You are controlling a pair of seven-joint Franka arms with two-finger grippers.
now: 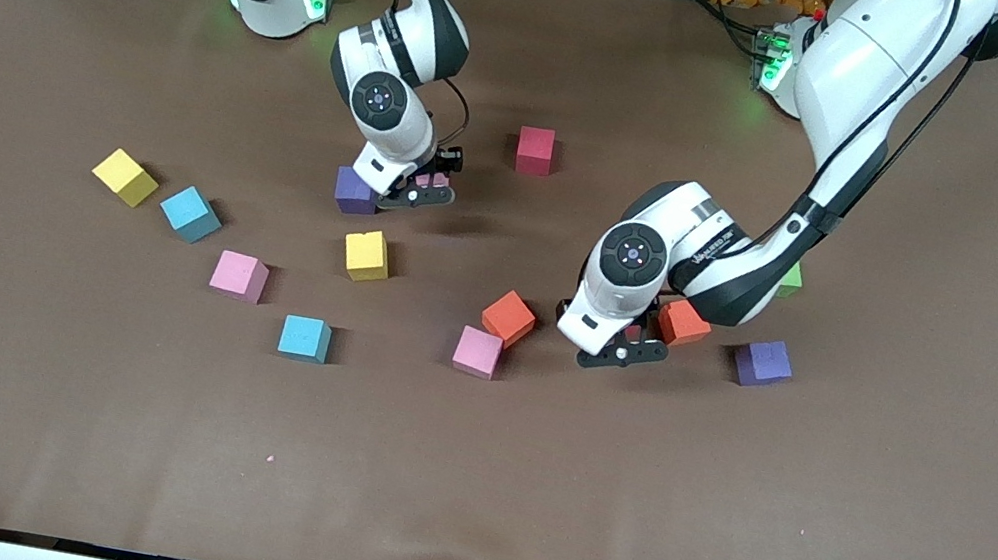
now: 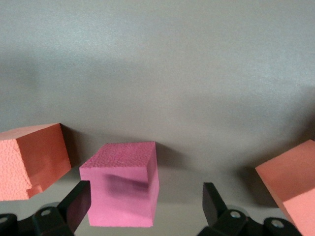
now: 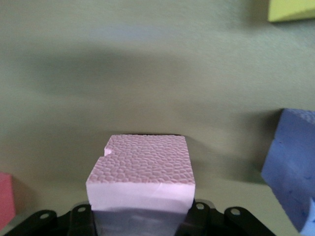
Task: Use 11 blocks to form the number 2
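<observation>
Surface [image 1: 463, 497]: a wide bare band runs along the near edge, with open room at both ends.

Blocks lie loose and scattered across the middle, not lined up in any figure. Nearest is a light blue cube [image 1: 305, 338]. Just farther is a pink cube [image 1: 478, 352], with an orange cube [image 1: 509, 317] almost touching its corner. A second pink cube [image 1: 239, 275] sits toward the right arm's end.

Left gripper [image 1: 625, 342] [image 2: 145, 206]: held above the surface between that orange cube and a second orange cube [image 1: 684, 322]. Fingers [image 2: 74, 204] spread wide above a magenta cube [image 2: 123, 189]. One finger is nearer the cube's side, the other stands apart from it. No grip.

A purple cube [image 1: 762, 363] sits toward the left arm's end. A green cube [image 1: 790, 280] is farther back, partly hidden by the left arm.

Mid row: yellow cube [image 1: 366, 255], teal cube [image 1: 190, 213], second yellow cube [image 1: 125, 177].

Right gripper [image 1: 423, 191] [image 3: 142, 216]: fingers clamped on a pale pink cube [image 1: 433, 180] [image 3: 142, 172], just beside a second purple cube [image 1: 356, 192]. Cannot tell whether it is off the surface.

Farthest is a red cube [image 1: 535, 150], standing alone.
</observation>
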